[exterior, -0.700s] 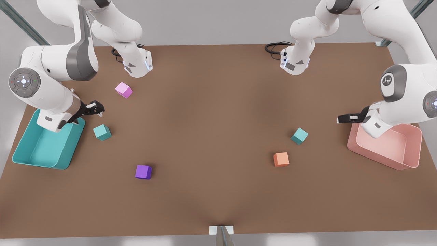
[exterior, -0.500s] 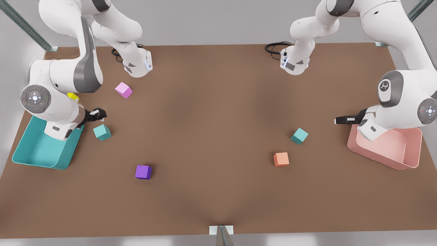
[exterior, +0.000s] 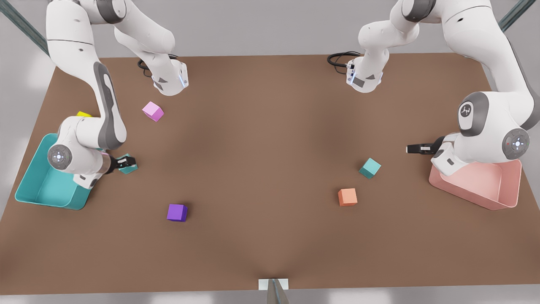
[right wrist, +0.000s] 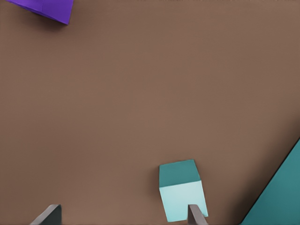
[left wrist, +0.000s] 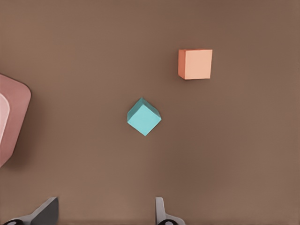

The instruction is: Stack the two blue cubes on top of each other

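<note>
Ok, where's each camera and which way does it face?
Front view: above the table, looking down; both arms show.
Left wrist view: on left gripper, facing down at one teal cube; fingertips show.
Right wrist view: on right gripper, down at other teal cube; fingertips show.
Front and left wrist share the orange cube.

A brown surface [exterior: 270, 169] is carrying everything. A teal cube [exterior: 128, 168] is lying near the front view's left, just beside a teal bin [exterior: 40, 192] that is sitting at that edge. A second teal cube [exterior: 370, 168] is resting toward the front view's right, with an orange cube [exterior: 347, 197] near it and a pink bin [exterior: 485, 185] farther right. A pink cube [exterior: 152, 111], a purple cube [exterior: 176, 212] and a yellow cube [exterior: 83, 114] are also lying there.
</note>
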Motion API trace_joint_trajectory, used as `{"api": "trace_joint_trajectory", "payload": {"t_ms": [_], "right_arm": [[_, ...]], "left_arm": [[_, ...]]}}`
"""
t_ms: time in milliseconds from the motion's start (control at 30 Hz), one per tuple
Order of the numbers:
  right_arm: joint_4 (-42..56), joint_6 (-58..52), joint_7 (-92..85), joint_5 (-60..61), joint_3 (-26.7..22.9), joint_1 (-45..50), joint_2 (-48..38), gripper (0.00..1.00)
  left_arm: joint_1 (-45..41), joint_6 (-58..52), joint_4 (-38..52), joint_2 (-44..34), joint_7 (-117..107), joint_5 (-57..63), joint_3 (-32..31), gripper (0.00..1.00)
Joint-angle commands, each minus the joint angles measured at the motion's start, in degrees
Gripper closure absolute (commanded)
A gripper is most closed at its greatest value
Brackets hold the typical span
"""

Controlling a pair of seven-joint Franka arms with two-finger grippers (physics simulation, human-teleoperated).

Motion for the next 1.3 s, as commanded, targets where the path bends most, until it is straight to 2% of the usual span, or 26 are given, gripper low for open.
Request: {"api": "trace_joint_trajectory", "payload": {"t_ms": [0,167,433,833,933,1267], "right_arm": [[-0.4,8.8,-3.2,0.7,0.0,-0.2,0.6,0.00],[-6.4,18.5,-11.7,0.7,0.1,-2.6,1.1,0.00],[-14.3,18.4,-17.5,2.8,0.0,-5.0,-1.8,0.00],[-18.5,22.7,-17.6,2.1,-0.4,-6.8,-2.6,0.00],[-20.0,27.5,-17.3,1.5,-0.9,-7.1,-2.2,0.00],[-21.4,28.2,-17.0,0.4,-2.3,-7.2,-1.5,0.00]], "left_arm": [[0.0,-0.2,0.0,-0.1,-0.8,0.0,0.0,0.00],[-0.2,-0.9,0.6,0.5,-1.9,0.3,0.0,0.00],[0.3,-0.9,0.5,0.6,-2.0,1.2,0.2,0.00],[0.4,-1.0,0.4,2.0,-1.9,0.8,0.2,0.00],[0.4,-1.0,0.4,2.0,-1.9,0.8,0.2,0.00],[0.4,-2.1,0.4,1.9,-2.0,0.0,0.2,0.00]]}}
